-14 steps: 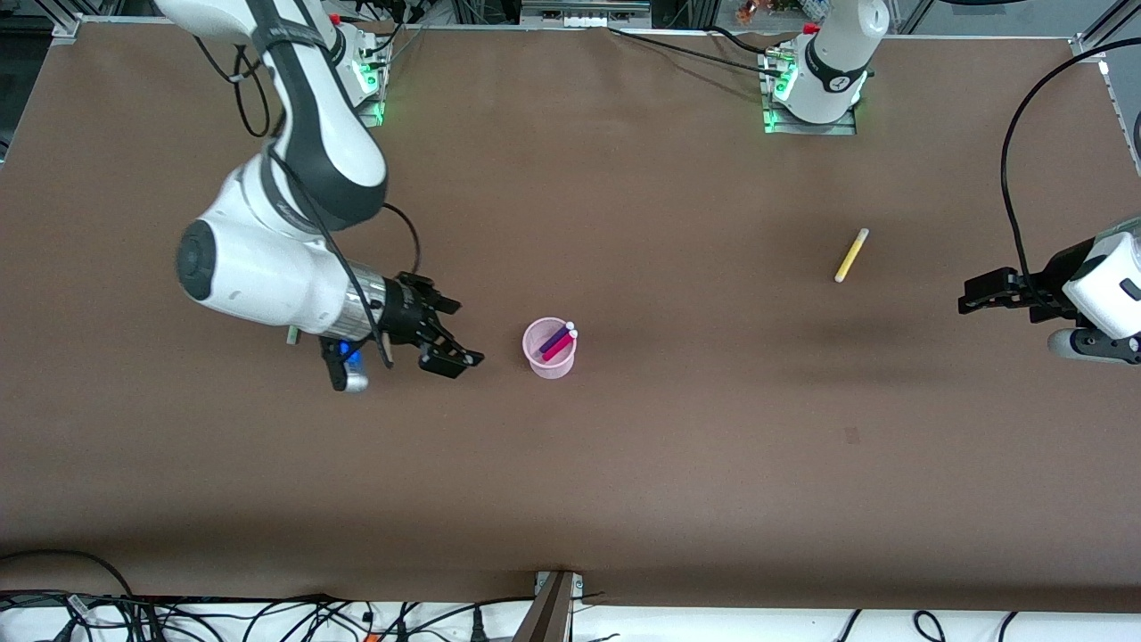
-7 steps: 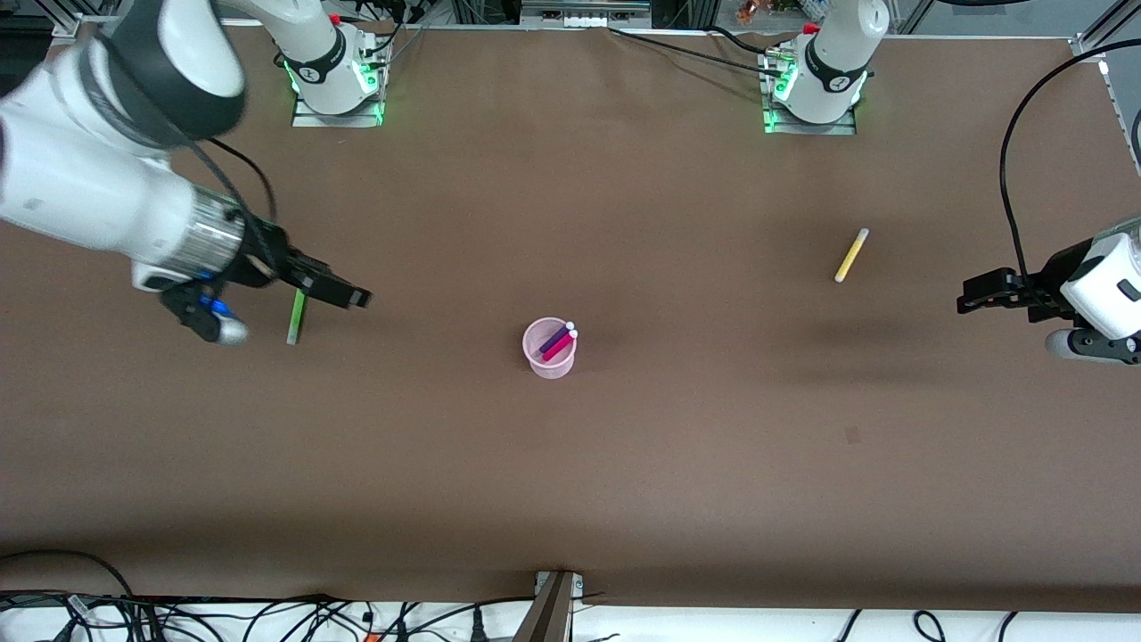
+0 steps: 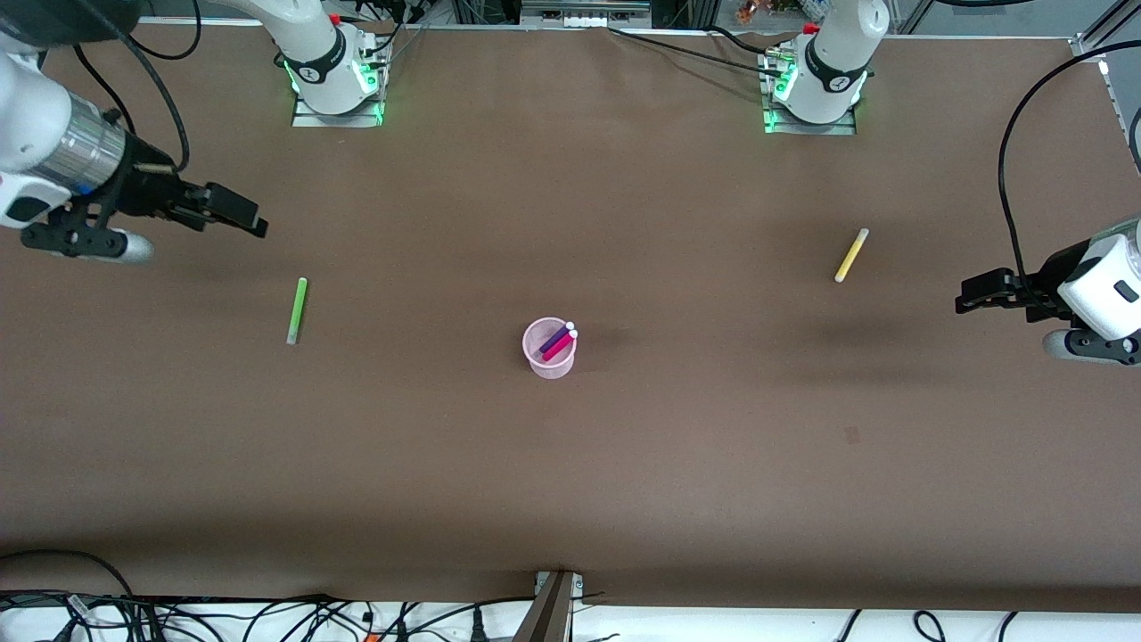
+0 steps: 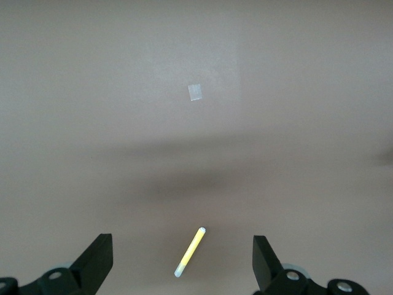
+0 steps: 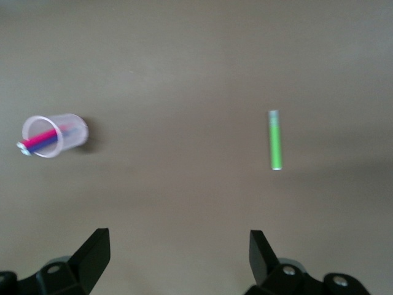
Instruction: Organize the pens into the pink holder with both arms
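Brown table (image 3: 624, 464): translucent pink round holder (image 3: 549, 349) holds magenta pen (image 3: 559, 346) and purple pen (image 3: 555, 337). Slim green pen (image 3: 297, 309) and yellow pen (image 3: 851, 255) lie flat. Right gripper (image 3: 233, 212) and left gripper (image 3: 976, 295) hover, spread, empty. Descend centred, jaws across each barrel.

so the table (image 3: 624, 464) is covered in a matt brown sheet, looks like paper or thin felt, smooth with no shine at all. The pink holder (image 3: 548, 349) is translucent plastic, you can see the magenta pen (image 3: 558, 346) and dark purple pen (image 3: 554, 338) right through the wall. Green pen (image 3: 296, 309) and yellow pen (image 3: 851, 255) look like smooth plastic with pale ends. Arm shells are glossy white plastic, the wrist at 9 o'clock has a brushed metal ring, fingers matt black.
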